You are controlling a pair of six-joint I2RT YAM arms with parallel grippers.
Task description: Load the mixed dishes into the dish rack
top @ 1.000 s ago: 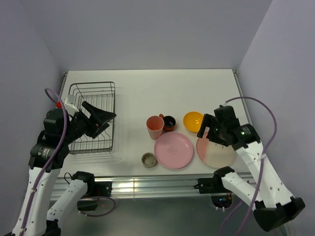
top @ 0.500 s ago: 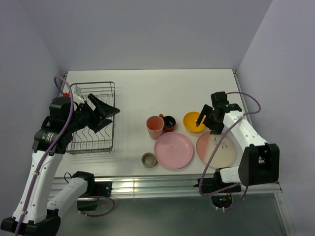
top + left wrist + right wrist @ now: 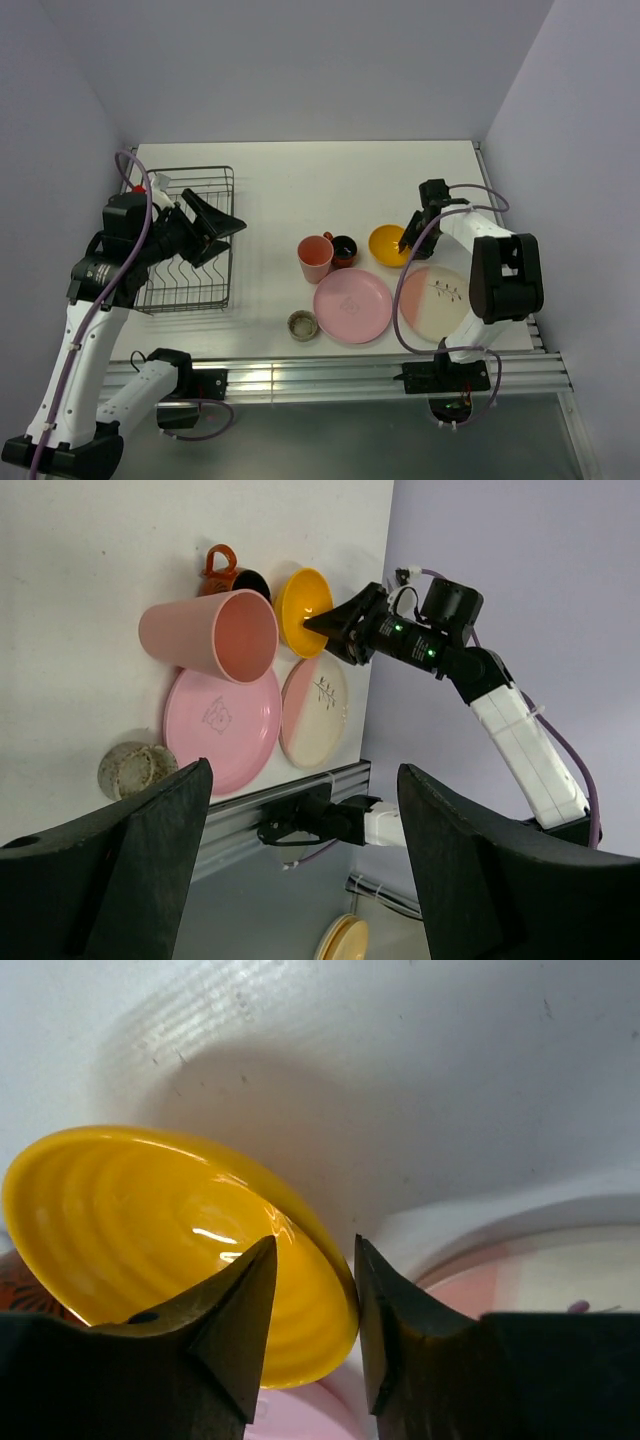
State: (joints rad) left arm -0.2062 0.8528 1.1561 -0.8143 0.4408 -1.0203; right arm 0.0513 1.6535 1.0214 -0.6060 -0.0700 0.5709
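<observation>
Your right claw straddles the rim of the orange-yellow bowl at 3 o'clock on the white surface, jaws half-parted; whether they bite yet cannot be told. This looks like the pickup step. Next calls for a firm pinch, a lift and a carry to the dish rack at 9 o'clock, where your left claw hovers wide open, holding nothing. Pale lilac walls enclose the scene.

Overhead camera looks down on the whole table; left wrist views distantly, right wrist closely; all share the orange-yellow bowl.
</observation>
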